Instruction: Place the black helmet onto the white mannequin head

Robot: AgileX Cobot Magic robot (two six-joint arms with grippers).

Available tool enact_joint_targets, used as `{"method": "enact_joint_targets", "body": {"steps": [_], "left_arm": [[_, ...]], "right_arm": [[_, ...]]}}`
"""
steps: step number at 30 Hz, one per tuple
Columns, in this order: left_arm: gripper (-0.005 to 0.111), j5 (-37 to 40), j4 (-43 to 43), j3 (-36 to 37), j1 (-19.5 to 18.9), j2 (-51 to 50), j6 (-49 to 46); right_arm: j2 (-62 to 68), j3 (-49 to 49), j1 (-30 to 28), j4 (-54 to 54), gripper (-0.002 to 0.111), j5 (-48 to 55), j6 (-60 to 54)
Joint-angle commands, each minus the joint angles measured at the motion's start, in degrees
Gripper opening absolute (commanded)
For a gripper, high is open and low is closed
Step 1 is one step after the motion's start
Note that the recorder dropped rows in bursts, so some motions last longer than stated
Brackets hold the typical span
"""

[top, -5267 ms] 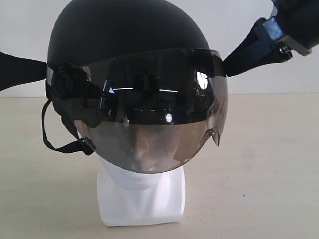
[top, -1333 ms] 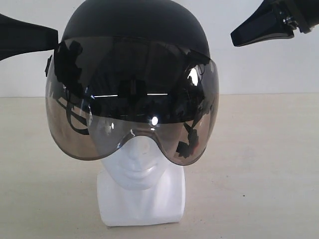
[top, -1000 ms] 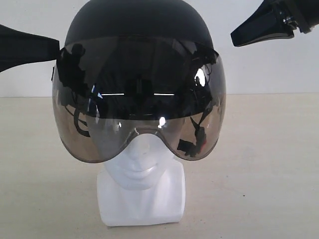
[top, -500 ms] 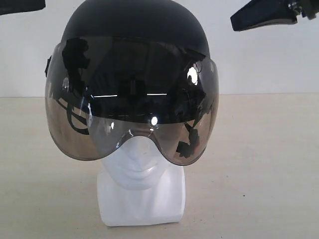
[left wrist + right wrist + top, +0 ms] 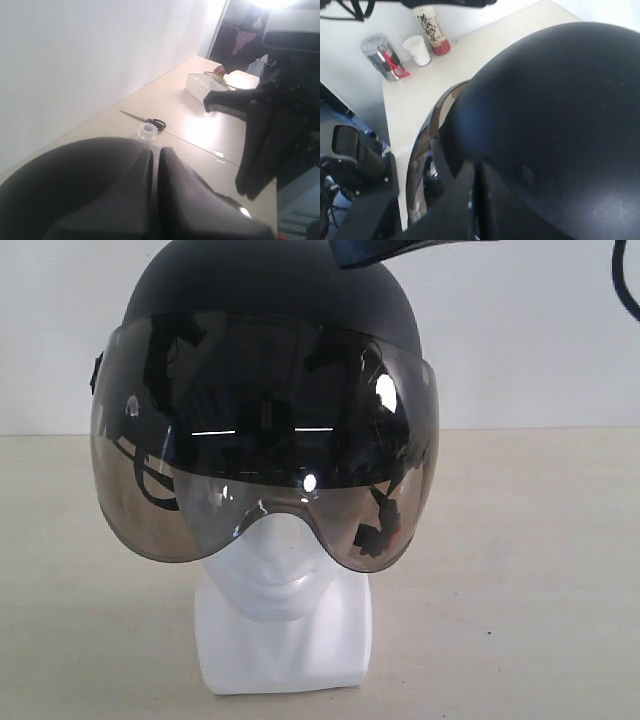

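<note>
On one white mannequin head, one black helmet — left gripper, right gripper, both closed, empty.

Soft even light, small bright glints on the visor, glare on the table, wrist views blurred up close.

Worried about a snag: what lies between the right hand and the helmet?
Nothing: in the right wrist view, the right hand hangs over bare shell of the black helmet.
</note>
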State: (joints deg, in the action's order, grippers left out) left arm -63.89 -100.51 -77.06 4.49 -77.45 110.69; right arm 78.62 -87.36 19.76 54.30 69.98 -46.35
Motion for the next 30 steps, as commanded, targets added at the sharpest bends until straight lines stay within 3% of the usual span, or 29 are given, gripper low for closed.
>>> {"method": "enact_joint_targets", "body": {"steps": [1, 10, 18, 30], "left_arm": [[0.004, 1.36, 0.56, -4.95, 1.57, -3.48, 5.30], [0.004, 2.40, 0.56, -5.43, 1.57, -6.88, 6.66], [0.004, -6.00, 0.56, -5.43, 1.45, -8.26, 6.92], [0.004, -6.07, 0.56, -1.31, 1.45, -9.30, 6.69]], "right_arm": [[-0.52, -3.63, 5.29, -10.28, 0.000, -2.62, 6.01], [-0.04, -4.70, 9.52, -13.17, 0.000, -6.81, 8.86], [1.97, -4.70, 9.52, -12.37, 0.000, -6.14, 10.10], [2.10, -4.70, 9.52, -12.04, 0.000, -2.11, 12.18]]}}
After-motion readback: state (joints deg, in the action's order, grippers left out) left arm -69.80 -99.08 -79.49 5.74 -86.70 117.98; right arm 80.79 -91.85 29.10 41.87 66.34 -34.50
